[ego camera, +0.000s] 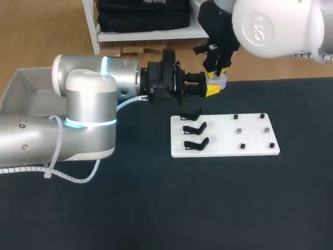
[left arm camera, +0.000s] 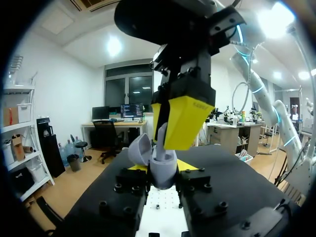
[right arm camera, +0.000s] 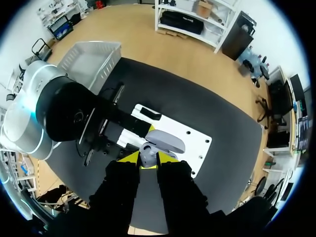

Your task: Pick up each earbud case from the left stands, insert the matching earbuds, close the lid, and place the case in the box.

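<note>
Left arm: fills the left of the head view, lying level over the black table and reaching right to the upper middle.
Right arm: comes in from the upper right corner, wrist pointed down at the same spot.
Mesh basket: the box for finished cases, at the far left edge behind the left arm and well apart from where the arms meet.
White board: lies flat at centre right. The three black stands down its left side appear bare, and the small dark pieces on its right side are too small to name.
Left gripper: clamped from both sides on the body of the earbud case, a yellow tip on either flank in its own wrist view.
Right gripper: hangs just above the case. It holds a small grey piece, likely an earbud.
Case position: pale grey, held clear of the table in the upper middle of the head view, beyond the board's upper edge, upright with its mouth up.
Lid: open, swung out to one side of the right gripper.
Relation that counts: the case sits straight below the right gripper with its open mouth facing it. The next move is likely the right gripper opening to let go of the earbud at the case while the left holds firm. The basket lies on the left arm's side, so that arm is nearer for the drop-off.
</note>
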Available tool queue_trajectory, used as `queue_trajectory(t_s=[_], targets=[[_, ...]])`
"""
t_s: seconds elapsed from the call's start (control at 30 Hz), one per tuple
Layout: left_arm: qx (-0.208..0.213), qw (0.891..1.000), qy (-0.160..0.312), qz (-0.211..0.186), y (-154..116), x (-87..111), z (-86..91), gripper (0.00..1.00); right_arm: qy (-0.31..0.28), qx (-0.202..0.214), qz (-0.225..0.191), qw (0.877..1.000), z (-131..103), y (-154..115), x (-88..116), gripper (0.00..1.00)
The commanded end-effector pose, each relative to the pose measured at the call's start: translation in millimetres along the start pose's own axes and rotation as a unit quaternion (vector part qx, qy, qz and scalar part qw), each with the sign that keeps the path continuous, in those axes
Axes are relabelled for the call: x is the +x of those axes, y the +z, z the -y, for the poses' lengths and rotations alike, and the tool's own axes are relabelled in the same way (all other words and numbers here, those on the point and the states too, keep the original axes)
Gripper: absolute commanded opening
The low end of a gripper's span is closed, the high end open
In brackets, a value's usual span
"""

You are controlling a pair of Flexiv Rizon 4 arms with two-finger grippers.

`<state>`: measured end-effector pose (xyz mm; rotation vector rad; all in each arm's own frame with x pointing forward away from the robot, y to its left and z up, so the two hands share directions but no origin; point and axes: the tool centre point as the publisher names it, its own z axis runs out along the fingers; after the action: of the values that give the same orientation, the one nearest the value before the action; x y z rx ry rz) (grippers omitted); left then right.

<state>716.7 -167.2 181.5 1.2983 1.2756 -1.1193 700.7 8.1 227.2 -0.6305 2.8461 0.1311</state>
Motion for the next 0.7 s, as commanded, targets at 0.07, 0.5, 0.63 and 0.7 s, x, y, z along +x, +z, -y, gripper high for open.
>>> queue_trajectory(t_s=[0.07, 0.5, 0.63, 0.7], targets=[[-0.003, 1.0, 0.003, 0.004, -0.3, 1.3, 1.3, 0.0, 0.0, 0.001, -0.004, 1.0, 0.5, 2.4, -2.6, 0.0], [-0.003, 1.0, 0.003, 0.004, -0.3, 1.3, 1.3, 0.0, -0.006, 0.006, -0.014, 1.0, 0.0, 6.7, -3.6, 0.0], [-0.003, 1.0, 0.003, 0.004, -0.3, 1.3, 1.3, 0.0, -0.01, 0.008, -0.018, 1.0, -1.0, 7.5, -3.6, 0.0], [-0.003, 1.0, 0.003, 0.004, -0.3, 1.3, 1.3, 0.0, -0.011, 0.007, -0.018, 1.0, -1.1, 7.5, -3.6, 0.09]])
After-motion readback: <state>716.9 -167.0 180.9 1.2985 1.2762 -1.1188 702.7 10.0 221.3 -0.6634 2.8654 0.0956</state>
